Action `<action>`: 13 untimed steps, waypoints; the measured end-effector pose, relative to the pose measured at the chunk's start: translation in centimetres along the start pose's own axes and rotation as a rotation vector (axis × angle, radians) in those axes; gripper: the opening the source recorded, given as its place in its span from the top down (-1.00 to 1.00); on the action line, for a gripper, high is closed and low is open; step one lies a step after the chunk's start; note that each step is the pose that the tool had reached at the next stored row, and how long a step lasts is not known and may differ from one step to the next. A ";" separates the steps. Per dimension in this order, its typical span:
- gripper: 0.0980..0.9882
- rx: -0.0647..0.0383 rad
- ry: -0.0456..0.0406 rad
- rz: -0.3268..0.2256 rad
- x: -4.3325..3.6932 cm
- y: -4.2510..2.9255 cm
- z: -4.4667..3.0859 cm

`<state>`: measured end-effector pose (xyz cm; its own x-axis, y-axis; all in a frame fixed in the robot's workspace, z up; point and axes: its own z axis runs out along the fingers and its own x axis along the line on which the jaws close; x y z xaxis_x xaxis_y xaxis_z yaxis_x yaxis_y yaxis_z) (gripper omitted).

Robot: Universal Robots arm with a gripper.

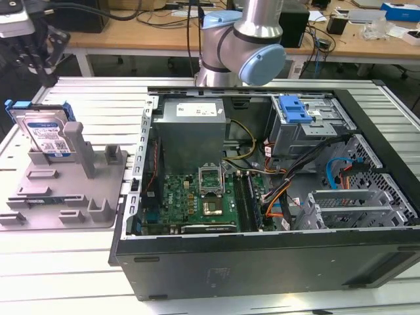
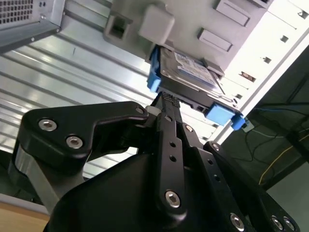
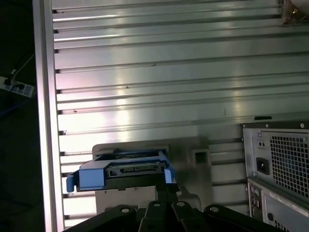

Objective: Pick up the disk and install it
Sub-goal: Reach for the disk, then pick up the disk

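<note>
The disk (image 1: 46,131), silver with a white-and-blue label and a blue carrier frame, stands on edge in the grey holder tray (image 1: 72,203) at the exterior view's left. My gripper (image 1: 38,62) hangs just above the disk's top edge, apart from it, with its fingers shut and nothing between them. In the second wrist view the gripper (image 2: 161,104) points at the near edge of the disk (image 2: 188,72), which leans on the tray (image 2: 193,24). In the first wrist view the disk (image 3: 128,171) sits just beyond the gripper (image 3: 166,189).
An open computer case (image 1: 262,256) lies on the slatted metal table (image 1: 85,92) to the exterior view's right of the tray. Inside are a motherboard (image 1: 197,197), a power supply (image 1: 193,125), cables, and a drive bay with a blue latch (image 1: 293,108). My arm (image 1: 243,39) rises behind the case.
</note>
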<state>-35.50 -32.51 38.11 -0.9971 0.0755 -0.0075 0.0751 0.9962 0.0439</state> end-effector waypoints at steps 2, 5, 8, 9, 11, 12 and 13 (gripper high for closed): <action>0.98 0.000 0.0000 0.000 0.33 0.08 0.01; 0.98 0.000 0.0000 0.000 0.35 0.07 0.01; 0.98 0.000 0.0001 0.000 0.38 0.07 0.01; 0.98 0.000 0.0001 0.000 0.38 0.07 0.01; 0.98 0.000 0.0000 0.000 0.39 0.07 0.01; 0.98 0.000 0.0000 0.000 0.39 0.07 0.01; 0.98 0.000 0.0000 0.000 0.39 0.07 0.01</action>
<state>-35.88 -32.41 38.10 -0.9971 0.0754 -0.0074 0.0750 0.9962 0.0439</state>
